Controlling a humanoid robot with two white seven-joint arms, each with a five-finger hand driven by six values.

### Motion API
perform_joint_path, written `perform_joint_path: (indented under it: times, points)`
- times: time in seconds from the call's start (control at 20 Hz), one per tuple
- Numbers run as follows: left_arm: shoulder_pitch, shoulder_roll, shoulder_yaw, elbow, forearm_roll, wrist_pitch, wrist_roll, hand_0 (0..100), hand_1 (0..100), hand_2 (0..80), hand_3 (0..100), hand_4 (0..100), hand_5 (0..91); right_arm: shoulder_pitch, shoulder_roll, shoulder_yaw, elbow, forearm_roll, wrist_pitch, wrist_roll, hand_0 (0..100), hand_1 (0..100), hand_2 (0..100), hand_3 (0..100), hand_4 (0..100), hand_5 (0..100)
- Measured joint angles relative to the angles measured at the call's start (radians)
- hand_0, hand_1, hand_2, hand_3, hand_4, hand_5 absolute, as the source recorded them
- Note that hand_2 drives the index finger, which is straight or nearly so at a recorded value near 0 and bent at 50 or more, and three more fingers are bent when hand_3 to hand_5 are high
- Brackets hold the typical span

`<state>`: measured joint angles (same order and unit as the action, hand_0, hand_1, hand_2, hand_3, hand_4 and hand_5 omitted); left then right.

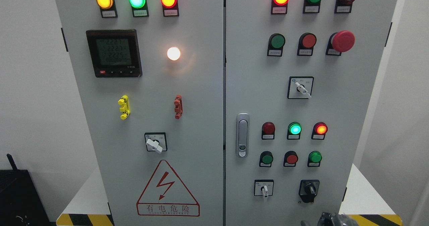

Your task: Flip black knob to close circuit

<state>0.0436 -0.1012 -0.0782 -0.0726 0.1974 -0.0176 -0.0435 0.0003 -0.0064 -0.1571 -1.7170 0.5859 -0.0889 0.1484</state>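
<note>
At the bottom edge of the frame, right of the middle, only a dark, glinting sliver of a robot hand (330, 219) shows; its arm seems to come in from the right, and whether its fingers are apart or together cannot be told from so little. Just above it, low on the right door of the cabinet (352, 112), sits the black knob (309, 189) on its black plate, its lever pointing roughly down. The hand looks to be at the start of its reach, the knob not yet touched. To do this well, the fingers should likely rise straight to the knob, pinch the lever from both sides, then turn it about its own axis without pushing into the door. The white selector switch (264, 189) to its left is near enough to brush, so the approach is best kept from below. Farther up sit the green button (315, 157) and lit indicator lamps
</note>
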Motion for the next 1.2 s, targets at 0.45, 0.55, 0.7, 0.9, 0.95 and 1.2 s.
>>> perform_joint_path:
  times: [0.45,0.55,0.7,0.9,0.95,1.2]
  points:
    - [0.000,0.000,0.000,0.000,0.000,0.000,0.000,12,56,0.0,0,0,0.0,0.235,0.004,-0.078,-0.141,-0.676,0.011,0.225,0,0,0,0,0,0]
    - [0.000,0.000,0.000,0.000,0.000,0.000,0.000,12,56,0.0,0,0,0.0,0.270,0.004,-0.092,-0.168,-0.749,0.011,0.240,0,0,0,0,0,0]
    - [0.000,0.000,0.000,0.000,0.000,0.000,0.000,12,56,0.0,0,0,0.0,0.311,0.004,-0.109,-0.202,-0.827,0.000,0.254,0,0,0,0,0,0]
    - [0.000,0.000,0.000,0.000,0.000,0.000,0.000,12,56,0.0,0,0,0.0,0.352,0.005,-0.123,-0.234,-0.883,-0.015,0.293,0,0,0,0,0,0]
    - [0.000,0.000,0.000,0.000,0.000,0.000,0.000,12,56,0.0,0,0,0.0,0.360,0.005,-0.125,-0.240,-0.892,-0.016,0.299,0,0,0,0,0,0]
    - [0.001,0.000,0.000,0.000,0.000,0.000,0.000,12,56,0.0,0,0,0.0,0.388,0.006,-0.133,-0.264,-0.919,-0.019,0.320,0,0,0,0,0,0]
